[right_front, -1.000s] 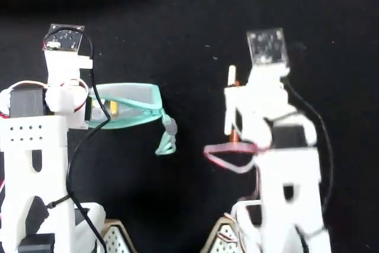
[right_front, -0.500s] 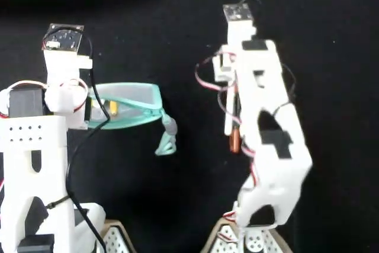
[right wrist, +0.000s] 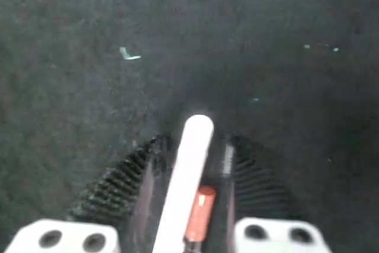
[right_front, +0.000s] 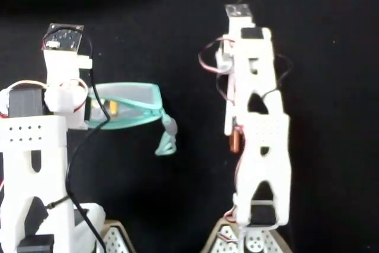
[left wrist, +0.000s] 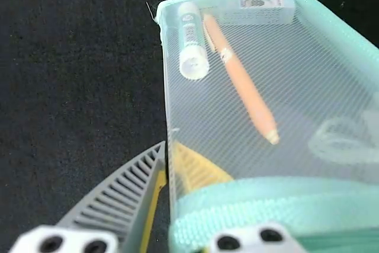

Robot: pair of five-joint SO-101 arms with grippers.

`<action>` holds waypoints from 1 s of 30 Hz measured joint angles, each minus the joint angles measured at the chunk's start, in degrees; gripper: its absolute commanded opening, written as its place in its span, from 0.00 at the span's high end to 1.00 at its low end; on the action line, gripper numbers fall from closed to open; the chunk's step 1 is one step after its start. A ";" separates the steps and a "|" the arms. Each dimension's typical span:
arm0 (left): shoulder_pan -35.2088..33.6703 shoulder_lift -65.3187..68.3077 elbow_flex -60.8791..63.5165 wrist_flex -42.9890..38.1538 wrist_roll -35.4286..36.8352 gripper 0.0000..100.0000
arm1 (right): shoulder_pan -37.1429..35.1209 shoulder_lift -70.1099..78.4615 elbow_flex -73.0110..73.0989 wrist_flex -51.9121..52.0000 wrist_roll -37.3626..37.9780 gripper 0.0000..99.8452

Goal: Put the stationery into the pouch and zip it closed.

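- Step in hand: pick-up of the white pen (right wrist: 188,164) is judged to be under way. It lies on the worktop (right_front: 148,28), well apart from the pouch (right_front: 139,96).
- Right end effector (right wrist: 195,144): set astride the pen, jaws narrowly parted and not closed on it.
- Left end effector (left wrist: 169,161): clamped on the pouch's edge, so the pouch is held steady.
- Next move, as judged: the jaws are to be closed on the pen, which is then to be lifted, carried across to the pouch's mouth and released inside. Zipping is to follow.
- The left wrist view gives the contents through the mesh: a tube (left wrist: 192,39), an orange pen (left wrist: 243,84) and a small white block (left wrist: 260,7).
- The right wrist view gives the jaw stance. From above, the right arm lies over that end effector.
- The high view gives the gap between pen and pouch. The zip's state cannot be told.
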 measured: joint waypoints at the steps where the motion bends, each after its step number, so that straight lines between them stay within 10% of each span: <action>1: 0.00 0.00 0.00 0.00 0.00 0.97 | 0.35 1.76 -3.25 1.85 0.00 0.99; 15: 0.00 0.00 0.00 0.00 0.00 0.97 | 0.09 10.81 -35.78 17.67 2.29 0.99; 30: 0.00 0.00 0.00 0.00 0.00 0.97 | -0.09 -21.36 -2.64 17.67 2.29 0.99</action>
